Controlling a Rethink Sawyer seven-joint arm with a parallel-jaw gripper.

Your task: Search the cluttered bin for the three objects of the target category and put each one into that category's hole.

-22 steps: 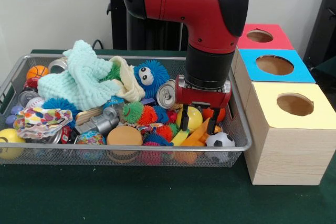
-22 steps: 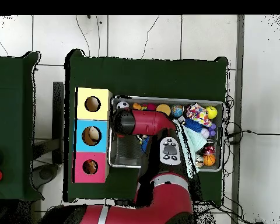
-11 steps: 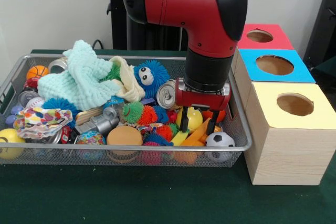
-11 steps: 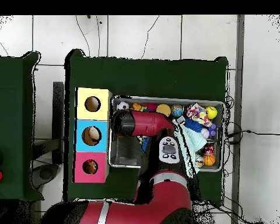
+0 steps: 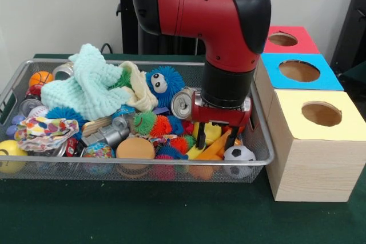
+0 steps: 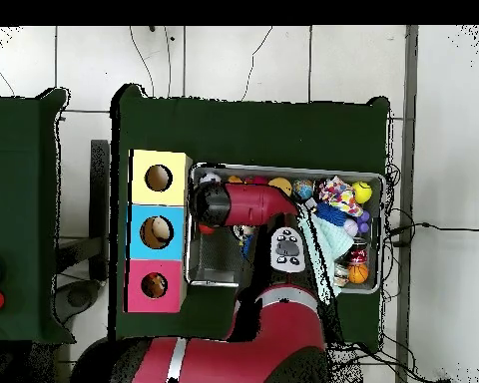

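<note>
Lower right of bin (image 5: 260,155) | gripper (image 5: 215,136) jaws spread astride orange toy (image 5: 210,131) | step: pick | next: close, lift.

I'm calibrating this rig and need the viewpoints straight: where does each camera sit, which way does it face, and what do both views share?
Front view: sits across the table, facing the robot; shows the mesh bin of clutter, three boxes with holes, and the red arm coming down to the gripper, jaws open over an orange toy.
Overhead view: above the table, looking straight down; shows the arm reaching over the bin from the picture's bottom.
Shared: bin, arm, yellow box.
</note>
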